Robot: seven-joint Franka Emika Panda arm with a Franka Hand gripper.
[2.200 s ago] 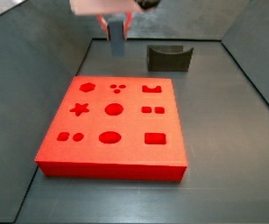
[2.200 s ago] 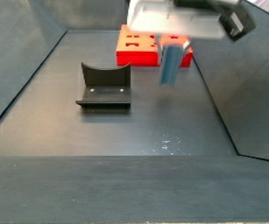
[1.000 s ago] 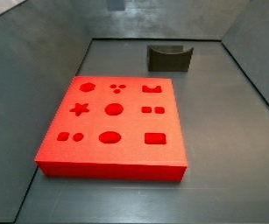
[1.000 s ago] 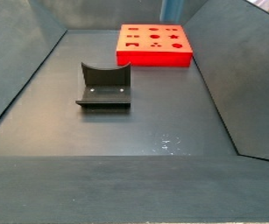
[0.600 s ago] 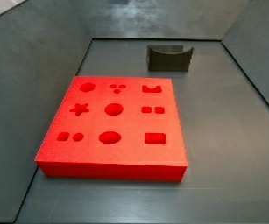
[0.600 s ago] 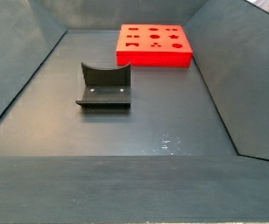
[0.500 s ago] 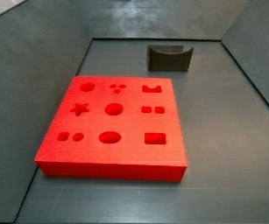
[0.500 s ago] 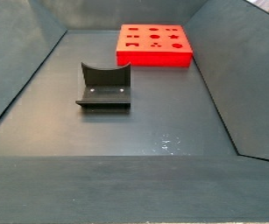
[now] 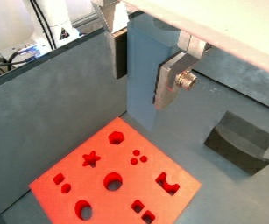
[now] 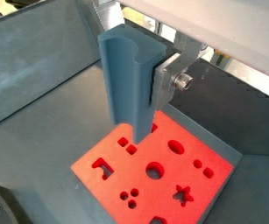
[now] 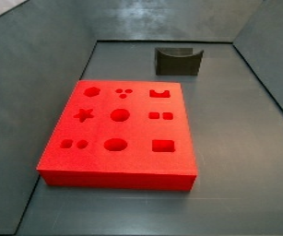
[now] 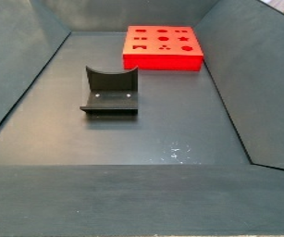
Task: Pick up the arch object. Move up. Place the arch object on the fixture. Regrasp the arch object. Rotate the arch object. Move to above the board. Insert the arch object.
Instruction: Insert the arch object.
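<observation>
Hanging high above the board (image 9: 107, 175), out of both side views, the gripper (image 10: 143, 74) fingers clamp the upright arch object (image 10: 130, 79); the fixture (image 12: 109, 91) stands empty, so placing, regrasping and inserting likely remain.

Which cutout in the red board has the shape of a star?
On the flat red board, it is the star cutout, in the middle row beside the large circle. The pincer holds the grey-blue block.
</observation>
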